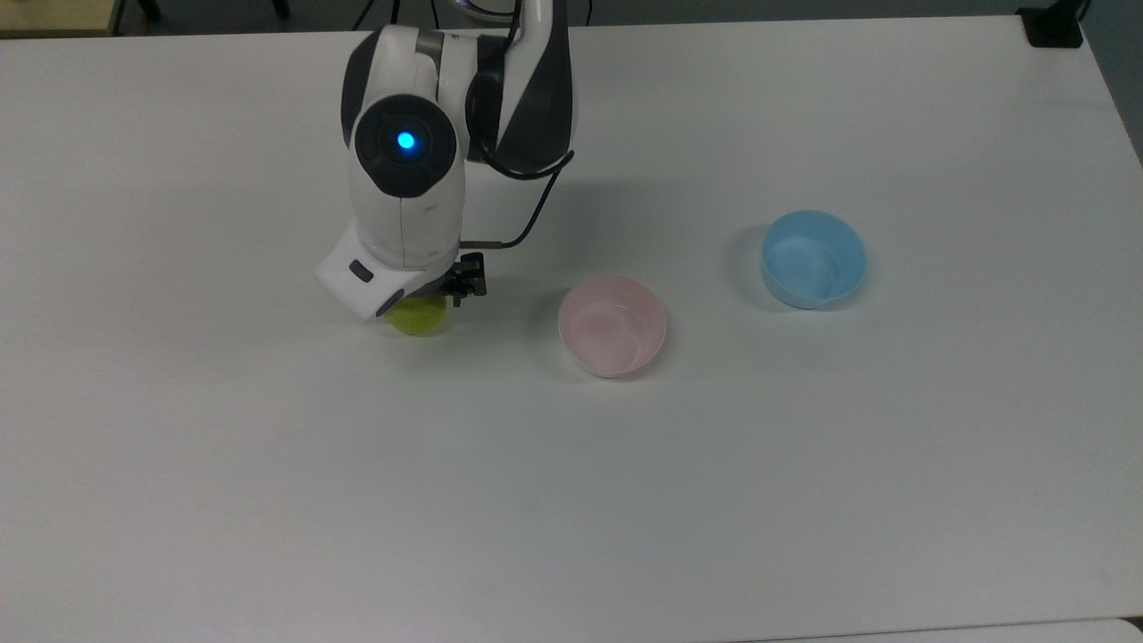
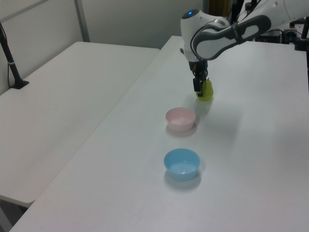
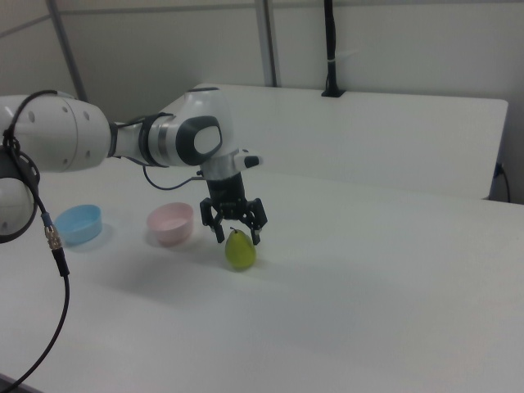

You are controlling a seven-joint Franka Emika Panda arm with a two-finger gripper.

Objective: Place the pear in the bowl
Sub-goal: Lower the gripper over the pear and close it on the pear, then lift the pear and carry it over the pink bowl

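The yellow-green pear [image 3: 240, 252] stands upright on the white table [image 1: 571, 500]. My gripper [image 3: 238, 237] is open and hangs just above it, one finger on each side of the narrow top and stem. In the top view the arm covers most of the pear [image 1: 418, 318], leaving its lower edge showing. In the left view the pear [image 2: 207, 92] sits right behind the fingers [image 2: 198, 87]. The pale pink bowl [image 1: 613, 324] stands empty to the top view's right of the pear, a short gap away. It is also in the other views [image 2: 180, 118] [image 3: 170, 223].
A light blue bowl [image 1: 813, 259] stands empty further to the top view's right, past the pink one. A second white table [image 2: 72, 96] adjoins on the left view's left. A black cable [image 1: 527, 214] loops off the arm's wrist.
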